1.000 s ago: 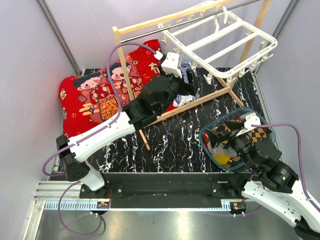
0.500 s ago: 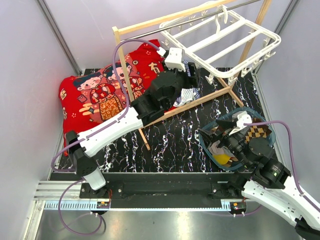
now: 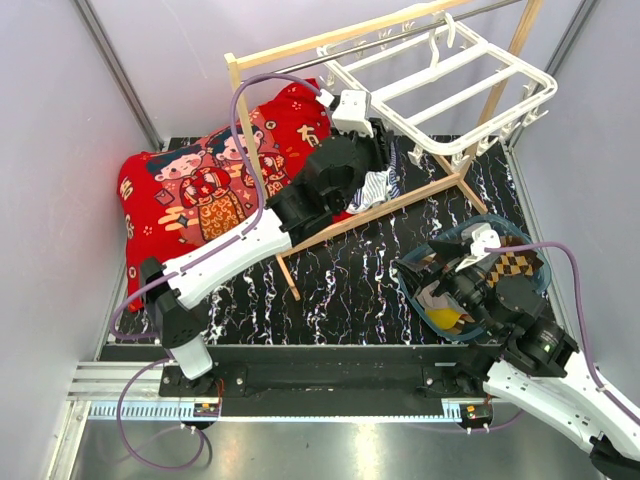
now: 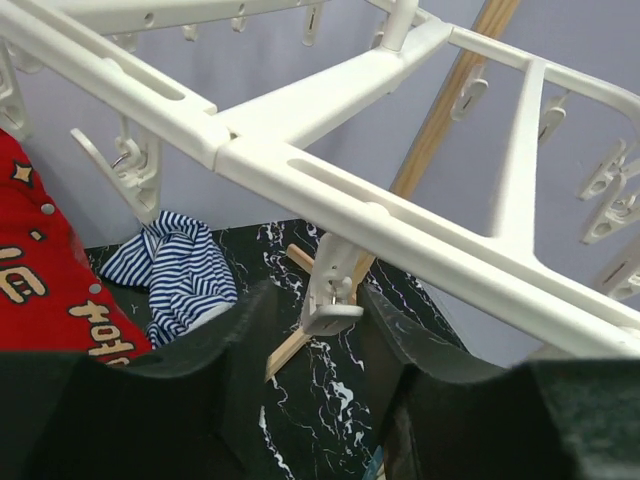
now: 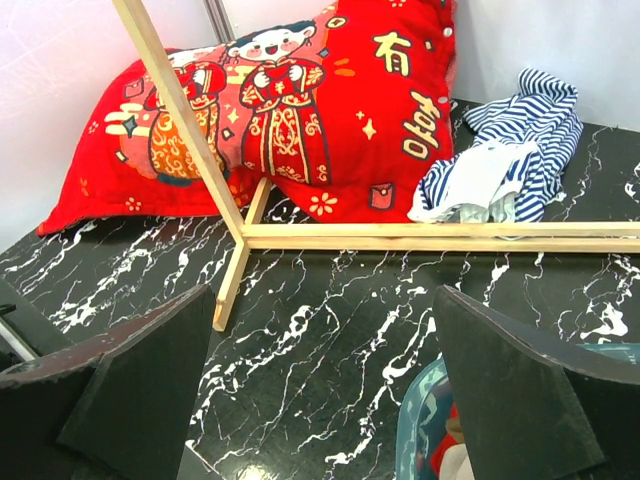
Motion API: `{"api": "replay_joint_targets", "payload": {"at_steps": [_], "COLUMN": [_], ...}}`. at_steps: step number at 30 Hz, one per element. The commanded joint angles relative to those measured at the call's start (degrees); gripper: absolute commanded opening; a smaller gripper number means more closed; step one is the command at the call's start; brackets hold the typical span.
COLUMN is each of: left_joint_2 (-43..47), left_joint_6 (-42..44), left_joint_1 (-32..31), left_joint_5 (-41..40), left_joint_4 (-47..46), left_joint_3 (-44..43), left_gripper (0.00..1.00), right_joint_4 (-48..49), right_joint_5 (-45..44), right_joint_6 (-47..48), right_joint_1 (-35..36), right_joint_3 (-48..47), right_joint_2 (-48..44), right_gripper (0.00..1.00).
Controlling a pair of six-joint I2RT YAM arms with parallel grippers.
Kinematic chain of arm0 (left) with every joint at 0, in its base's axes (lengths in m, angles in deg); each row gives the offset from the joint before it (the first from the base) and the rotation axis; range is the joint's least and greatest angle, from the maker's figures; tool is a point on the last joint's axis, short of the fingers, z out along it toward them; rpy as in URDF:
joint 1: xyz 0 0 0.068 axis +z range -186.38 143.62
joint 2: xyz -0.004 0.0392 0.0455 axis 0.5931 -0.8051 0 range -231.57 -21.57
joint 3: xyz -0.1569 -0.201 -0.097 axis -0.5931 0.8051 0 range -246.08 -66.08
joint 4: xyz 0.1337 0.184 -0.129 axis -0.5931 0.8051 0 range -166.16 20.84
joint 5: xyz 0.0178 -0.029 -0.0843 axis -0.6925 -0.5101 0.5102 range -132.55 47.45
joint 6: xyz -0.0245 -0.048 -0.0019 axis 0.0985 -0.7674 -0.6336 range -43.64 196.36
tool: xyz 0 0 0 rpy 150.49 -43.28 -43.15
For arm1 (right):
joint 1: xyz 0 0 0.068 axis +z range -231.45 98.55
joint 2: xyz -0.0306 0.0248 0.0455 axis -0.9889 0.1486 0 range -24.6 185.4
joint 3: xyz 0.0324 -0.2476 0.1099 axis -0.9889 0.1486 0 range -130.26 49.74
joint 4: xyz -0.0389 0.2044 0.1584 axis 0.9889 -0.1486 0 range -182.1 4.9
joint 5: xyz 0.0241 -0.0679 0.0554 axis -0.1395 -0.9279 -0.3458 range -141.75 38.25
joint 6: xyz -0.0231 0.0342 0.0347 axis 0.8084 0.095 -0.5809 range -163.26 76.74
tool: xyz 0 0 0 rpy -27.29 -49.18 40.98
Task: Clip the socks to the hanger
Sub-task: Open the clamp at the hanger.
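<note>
One red cushion [image 3: 200, 185] lies well to the left of the left claw [image 3: 374, 150]. One blue-and-white striped cloth [image 4: 180, 275] sits on the bench [image 3: 340, 290], below that claw and to its left. The claw is raised under the one white hanger [image 3: 450, 70], which hangs at the one wooden rack [image 3: 250, 140]. Its fingers are half spread and straddle a single dangling peg [image 4: 330, 295]. A sliver of bench shows between the peg and the left finger, so the peg looks not yet squeezed. Many more pegs hang along the frame, too many of them cut off to count, and none that shows holds a sock.

To the right, the right claw [image 3: 440, 280] is spread wide and empty above the one basket [image 5: 410, 420]. The socks [image 3: 515, 265] lie heaped in the basket, under and just beyond this claw. Checkered cloth shows, but the number of socks, checkered or not, cannot be told.

The step in hand seems to be readying a peg. Next, I judge, the left claw must press the peg's wings to open its mouth, while the right claw drops and pinches one sock alone.
</note>
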Motion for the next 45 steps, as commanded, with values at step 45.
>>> {"api": "replay_joint_targets", "payload": {"at_steps": [45], "left_joint_2": [11.2], "left_joint_6": [4.5], "left_joint_1": [6.0], "left_joint_5": [28.0], "left_joint_4": [0.8], "left_joint_3": [8.0], "left_gripper": [0.08], "right_joint_4": [14.9], "right_joint_5": [4.1], "right_joint_6": [8.0], "right_joint_1": [-5.8], "right_joint_3": [-18.8], "right_joint_2": [22.4], "right_gripper": [0.95]}}
